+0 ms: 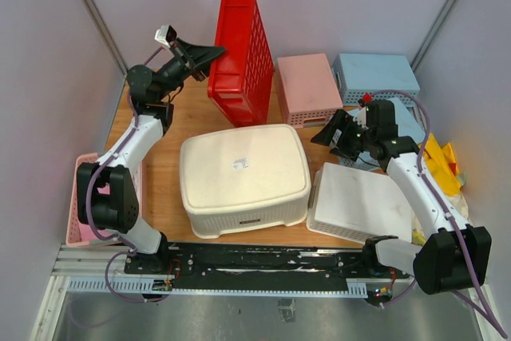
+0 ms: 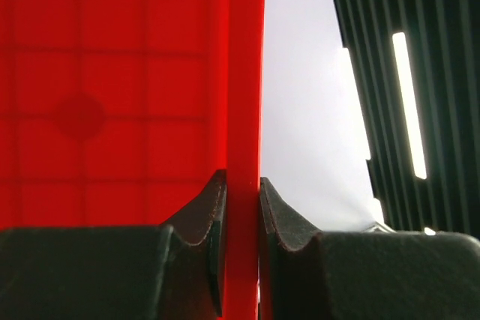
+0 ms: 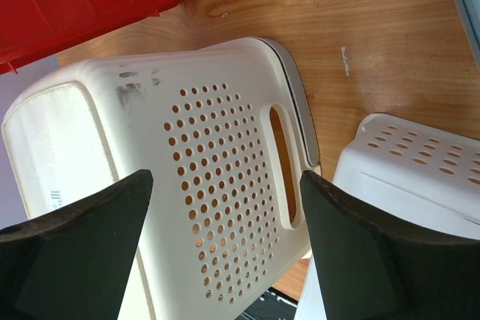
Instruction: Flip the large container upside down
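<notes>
Between the two claws, on the wooden desk [image 1: 172,129], sits the large cream plastic basket with rounded corners and perforated walls [image 1: 243,177]. It is already upside down: its flat base faces up, bearing a small white sticker [image 1: 240,164], and its rim rests on the desk.

The right claw [image 1: 326,135] hovers released just beside the basket's right wall, with its fingers spread wide and touching nothing. Its own camera looks between them at the dotted wall and a handle slot [image 3: 281,162]. Near this claw, on its near side, lies a flatter white plastic basket [image 1: 359,201], also base up, just beside the cream one.

The left claw [image 1: 214,53], raised over the far left of the desk, is clenched on the rim of a shallow red plastic tray with a grid bottom [image 1: 243,61]. Both pads [image 2: 206,215] press the thin red edge. The tray stands on edge, to the right of this claw and close behind the cream basket.
</notes>
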`<state>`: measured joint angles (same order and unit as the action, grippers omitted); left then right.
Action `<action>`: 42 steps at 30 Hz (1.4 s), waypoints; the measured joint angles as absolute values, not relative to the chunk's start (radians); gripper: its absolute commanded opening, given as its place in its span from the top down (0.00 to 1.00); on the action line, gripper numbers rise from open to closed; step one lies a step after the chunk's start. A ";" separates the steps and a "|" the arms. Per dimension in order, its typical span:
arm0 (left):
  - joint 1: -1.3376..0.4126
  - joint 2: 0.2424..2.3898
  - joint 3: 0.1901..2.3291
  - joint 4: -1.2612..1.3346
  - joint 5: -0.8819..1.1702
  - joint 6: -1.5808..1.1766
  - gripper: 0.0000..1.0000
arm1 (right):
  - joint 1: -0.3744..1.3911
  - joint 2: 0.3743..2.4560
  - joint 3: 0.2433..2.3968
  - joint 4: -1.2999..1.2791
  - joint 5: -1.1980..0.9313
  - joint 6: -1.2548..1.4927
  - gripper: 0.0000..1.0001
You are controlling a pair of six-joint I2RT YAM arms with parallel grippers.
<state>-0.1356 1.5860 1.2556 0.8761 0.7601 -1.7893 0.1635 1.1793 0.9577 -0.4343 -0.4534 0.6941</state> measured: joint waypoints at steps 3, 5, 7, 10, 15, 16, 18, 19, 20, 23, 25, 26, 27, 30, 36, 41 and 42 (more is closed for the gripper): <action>-0.109 1.548 1.157 0.984 0.745 -1.835 1.00 | 0.163 1.180 0.958 -0.430 -0.455 0.696 0.18; -0.079 1.529 1.103 1.051 0.740 -1.866 1.00 | 0.163 1.180 0.958 -0.429 -0.456 0.696 0.18; -0.048 1.512 1.069 1.074 0.740 -1.872 0.99 | 0.163 1.180 0.957 -0.429 -0.458 0.696 0.18; 0.009 1.480 1.035 1.049 0.746 -1.856 0.96 | 0.163 1.180 0.955 -0.425 -0.462 0.696 0.18; 0.100 1.456 1.033 0.941 0.772 -1.803 0.88 | 0.163 1.185 0.954 -0.423 -0.466 0.696 0.19; 0.113 1.459 1.036 0.932 0.778 -1.802 0.85 | 0.163 1.188 0.954 -0.423 -0.467 0.696 0.19; 0.133 1.467 1.042 0.918 0.797 -1.794 0.76 | 0.163 1.192 0.954 -0.423 -0.470 0.696 0.19; 0.139 1.473 1.044 0.910 0.805 -1.786 0.71 | 0.163 1.192 0.954 -0.424 -0.470 0.696 0.19; 0.150 1.481 1.045 0.893 0.821 -1.769 0.65 | 0.163 1.192 0.954 -0.423 -0.471 0.696 0.19; 0.178 1.509 1.045 0.775 0.887 -1.675 0.53 | 0.163 1.192 0.954 -0.423 -0.471 0.696 0.19; 0.195 1.533 1.045 0.657 0.918 -1.607 0.50 | 0.163 1.192 0.954 -0.423 -0.471 0.696 0.19; 0.207 1.541 1.045 0.601 0.931 -1.573 0.48 | 0.163 1.192 0.954 -0.423 -0.471 0.696 0.19; 0.220 1.546 1.045 0.529 0.945 -1.525 0.45 | 0.163 1.192 0.954 -0.423 -0.471 0.696 0.19; 0.266 1.546 1.056 0.402 0.960 -1.428 0.36 | 0.163 1.192 0.954 -0.423 -0.471 0.696 0.19; 0.329 1.546 1.138 0.118 0.939 -1.212 0.15 | 0.163 1.193 0.954 -0.423 -0.472 0.697 0.19; 0.363 1.546 1.250 -0.142 0.860 -1.037 0.01 | 0.163 1.199 0.954 -0.423 -0.472 0.696 0.19; 0.367 1.546 1.267 -0.176 0.842 -1.010 0.01 | 0.163 1.199 0.954 -0.423 -0.472 0.696 0.18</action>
